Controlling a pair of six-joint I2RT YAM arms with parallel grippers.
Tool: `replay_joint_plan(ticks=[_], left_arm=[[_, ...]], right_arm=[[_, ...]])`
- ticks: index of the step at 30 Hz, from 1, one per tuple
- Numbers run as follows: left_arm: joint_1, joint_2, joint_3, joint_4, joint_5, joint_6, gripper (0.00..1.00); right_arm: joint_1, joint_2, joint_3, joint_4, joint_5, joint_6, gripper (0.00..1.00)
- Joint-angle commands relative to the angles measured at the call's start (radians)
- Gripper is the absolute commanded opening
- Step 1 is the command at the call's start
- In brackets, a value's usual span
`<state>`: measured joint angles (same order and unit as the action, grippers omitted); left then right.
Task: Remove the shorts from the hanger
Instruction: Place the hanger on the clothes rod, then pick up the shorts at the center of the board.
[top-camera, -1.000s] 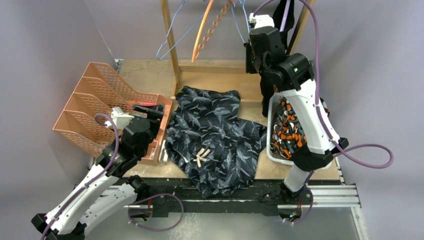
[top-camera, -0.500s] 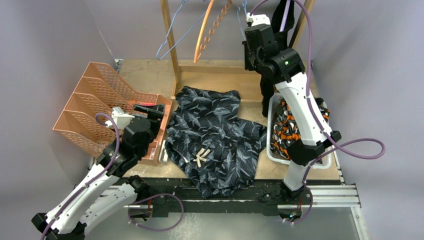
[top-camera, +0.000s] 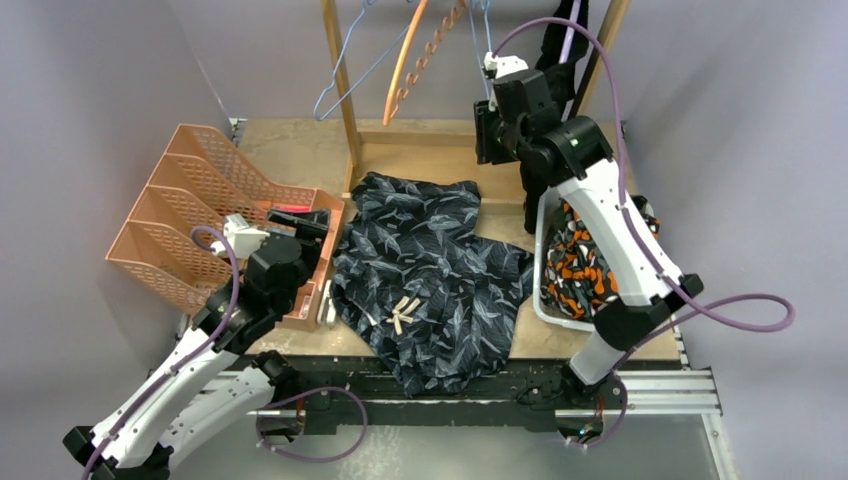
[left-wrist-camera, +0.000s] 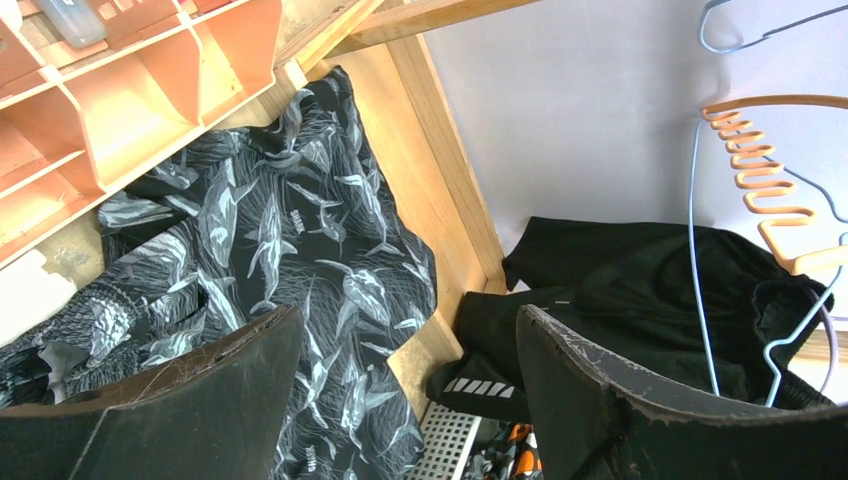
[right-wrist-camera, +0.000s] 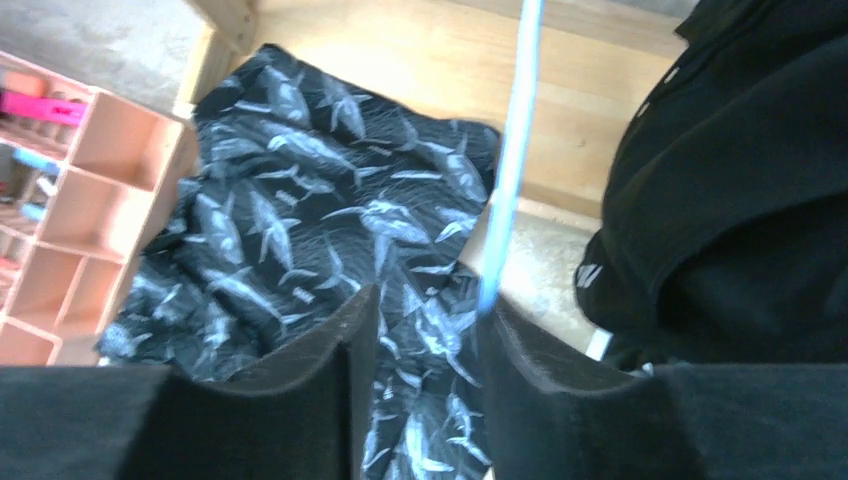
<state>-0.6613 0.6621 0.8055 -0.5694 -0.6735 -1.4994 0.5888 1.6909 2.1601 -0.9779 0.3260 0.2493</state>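
Observation:
The black shorts (top-camera: 562, 32) hang on the rack at the top right; they also show in the right wrist view (right-wrist-camera: 740, 200) and the left wrist view (left-wrist-camera: 640, 290). The dark grey-blue camouflage shorts (top-camera: 430, 265) lie spread on the table. The orange-black-white camouflage shorts (top-camera: 576, 262) lie in a white basket (top-camera: 545, 300). The olive green shorts are out of view. My right gripper (top-camera: 482, 135) is raised by the rack and open (right-wrist-camera: 430, 305), with a blue wire hanger (right-wrist-camera: 512, 170) just inside its right finger. My left gripper (top-camera: 300, 222) is open and empty (left-wrist-camera: 408, 320), raised over the orange tray.
An orange mesh file tray (top-camera: 190, 215) stands at the left. The wooden rack (top-camera: 342, 90) carries a blue wire hanger (top-camera: 345, 85) and an orange wavy hanger (top-camera: 415, 60). Purple cables loop round both arms. The near hem of the dark shorts hangs over the table's front edge.
My right arm has swung left and lowered its wrist from beside the black shorts toward the blue wire hanger. The left arm and the shorts have not moved.

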Motion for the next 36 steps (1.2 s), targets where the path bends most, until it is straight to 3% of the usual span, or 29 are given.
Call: replay_joint_plan(ticks=[1,8,21,29,36], left_arm=[[0.007,-0.009,-0.004,-0.014,-0.003,0.014,0.78],[0.005,0.001,-0.031,-0.016,0.029,0.028,0.78],[0.005,0.119,-0.051,-0.068,0.132,0.151,0.80],[0.005,0.119,-0.065,-0.076,0.123,0.194,0.81],[0.005,0.109,-0.040,-0.131,0.082,0.180,0.81]], right_arm=[[0.001,-0.169,-0.116,0.119,-0.123,0.013,0.48],[0.001,-0.439,-0.423,0.312,-0.283,0.033,0.66],[0.000,-0.788,-0.976,0.500,-0.361,0.208,0.72],[0.039,-0.693,-1.280,0.553,-0.465,0.323,0.74],[0.302,-0.426,-1.329,0.488,-0.191,0.532,0.77]])
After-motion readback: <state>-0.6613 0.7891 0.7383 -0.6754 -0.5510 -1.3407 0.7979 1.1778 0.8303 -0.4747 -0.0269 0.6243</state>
